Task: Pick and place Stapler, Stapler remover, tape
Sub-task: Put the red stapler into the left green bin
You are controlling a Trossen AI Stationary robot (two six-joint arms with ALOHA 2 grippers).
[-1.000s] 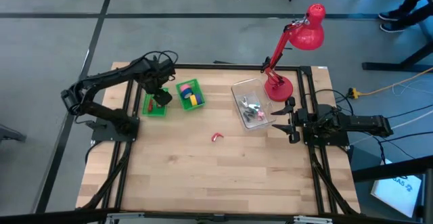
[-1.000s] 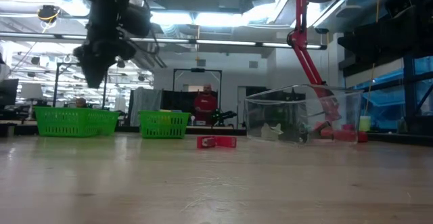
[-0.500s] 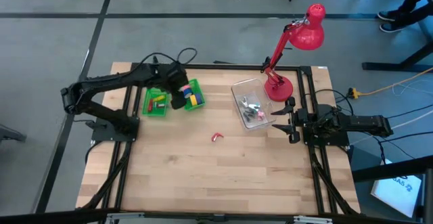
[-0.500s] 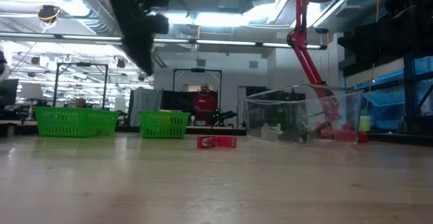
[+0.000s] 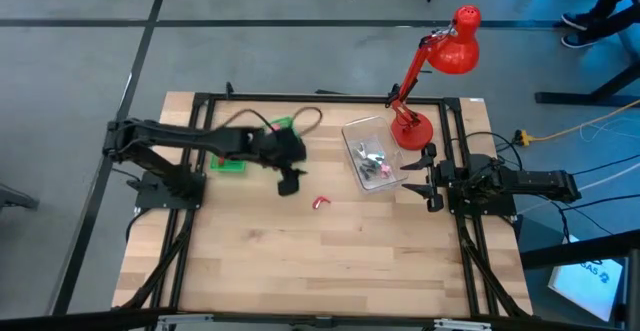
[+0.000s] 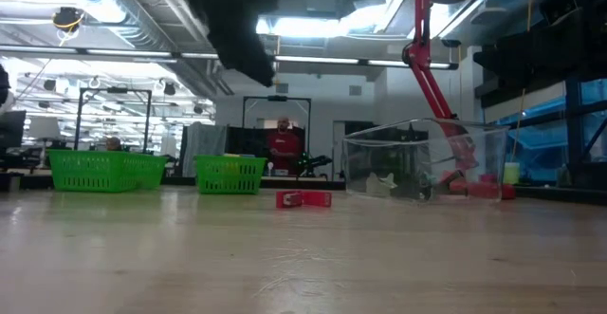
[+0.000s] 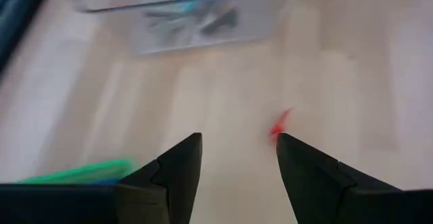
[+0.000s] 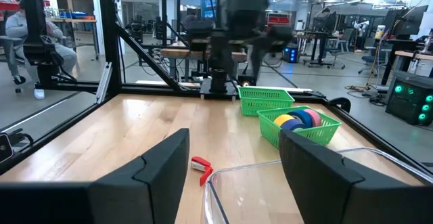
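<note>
Left gripper (image 5: 288, 183): carried above the middle of the table (image 5: 300, 261), between the green bins and the small red stapler remover (image 5: 320, 203); fingers seen spread apart in its own wrist view, nothing held between them.
Right gripper (image 5: 428, 176): parked at the table's right edge beside the clear box (image 5: 372, 153); fingers seen parted and empty in its own wrist view.
Stapler remover: lying alone on bare wood, apart from the clear box and from both bins; seen as a red fleck just ahead of the left fingers (image 7: 177, 170) in the left wrist view.
Tape (image 8: 298, 119): yellow, pink and blue rolls seen lying inside the nearer green bin (image 8: 323, 130) in the right wrist view.
Stapler: cannot be told with certainty; something red is glimpsed in the far bin (image 5: 228, 164), half hidden by the arm.
Step judged in hand: the reach for the stapler remover; the spread fingers would best be centred over it and lowered straight, so that it is closed on and not pushed along the wood.
Room for moving: open wood is seen on every side of the remover; the clear box wall and the red lamp (image 5: 432, 76) stand beyond it, to be kept clear of; a person in red is seen far behind the table in the low view.
</note>
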